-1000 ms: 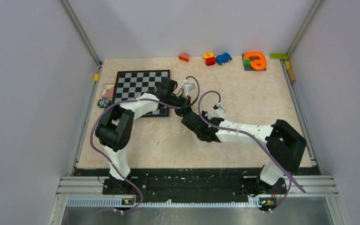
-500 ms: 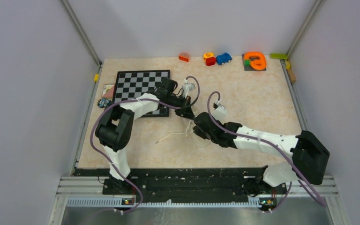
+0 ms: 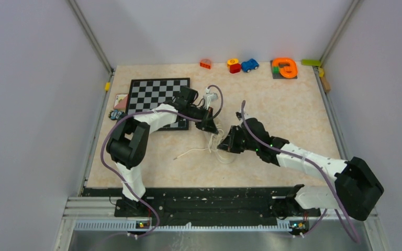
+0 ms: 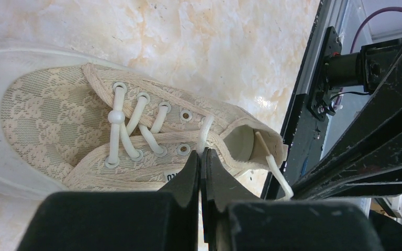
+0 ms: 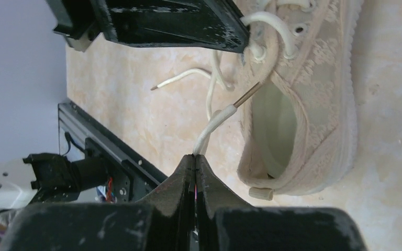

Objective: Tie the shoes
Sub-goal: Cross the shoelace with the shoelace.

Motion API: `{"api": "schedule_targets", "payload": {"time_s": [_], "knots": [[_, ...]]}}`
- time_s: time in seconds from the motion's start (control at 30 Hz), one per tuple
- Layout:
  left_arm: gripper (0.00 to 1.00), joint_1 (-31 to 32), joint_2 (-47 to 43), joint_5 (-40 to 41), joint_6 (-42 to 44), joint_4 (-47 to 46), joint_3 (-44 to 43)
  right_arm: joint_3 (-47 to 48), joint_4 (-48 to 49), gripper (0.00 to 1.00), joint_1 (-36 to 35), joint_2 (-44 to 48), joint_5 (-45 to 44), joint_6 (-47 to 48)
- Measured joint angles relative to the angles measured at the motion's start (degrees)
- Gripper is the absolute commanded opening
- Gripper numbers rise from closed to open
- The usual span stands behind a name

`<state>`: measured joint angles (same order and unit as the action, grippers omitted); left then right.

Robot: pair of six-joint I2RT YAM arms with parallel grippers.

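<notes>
The cream canvas shoe (image 4: 68, 125) stands upright on the marbled table, its white laces crossed through the eyelets. My left gripper (image 4: 203, 152) is shut on a lace (image 4: 205, 133) coming out of a top eyelet. My right gripper (image 5: 195, 156) is shut on the other lace (image 5: 217, 119) just behind its bare tip, beside the shoe's opening (image 5: 275, 123). From above, the left gripper (image 3: 210, 127) and right gripper (image 3: 224, 147) meet over the shoe and hide most of it. A loose lace end (image 3: 187, 153) trails to the left.
A chessboard (image 3: 154, 94) lies at the back left with small cards (image 3: 120, 101) beside it. Toys line the far edge: an orange brick (image 3: 205, 64), a blue car (image 3: 249, 65), an orange shape (image 3: 285, 67). A black rail (image 3: 214, 192) runs along the near edge.
The right arm has swung its elbow out to the right and its gripper has closed on the lace end. The left arm has stayed put, still holding its lace.
</notes>
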<state>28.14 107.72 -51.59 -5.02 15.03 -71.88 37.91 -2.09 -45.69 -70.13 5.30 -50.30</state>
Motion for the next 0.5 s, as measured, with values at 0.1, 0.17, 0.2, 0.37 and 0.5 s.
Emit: {"api": "schedule_targets", "payload": {"time_s": [0.1,0.17,0.2,0.37,0.5], "knots": [[0.0,0.0,0.0,0.0,0.2,0.0,0.0,0.0,1.1,0.0,2.7,0.0,7.1,4.0],[0.0,0.0,0.0,0.0,0.3,0.0,0.0,0.0,1.6,0.0,3.8,0.0,11.7,6.1],[0.0,0.0,0.0,0.0,0.4,0.0,0.0,0.0,1.7,0.0,4.2,-0.1,13.5,7.0],[0.0,0.1,0.0,0.0,0.5,0.0,0.0,0.9,1.2,0.0,6.9,-3.6,22.2,11.3],[0.0,0.1,-0.3,0.2,0.6,-0.2,0.3,0.9,0.0,0.0,9.9,-6.3,27.9,14.6]]}}
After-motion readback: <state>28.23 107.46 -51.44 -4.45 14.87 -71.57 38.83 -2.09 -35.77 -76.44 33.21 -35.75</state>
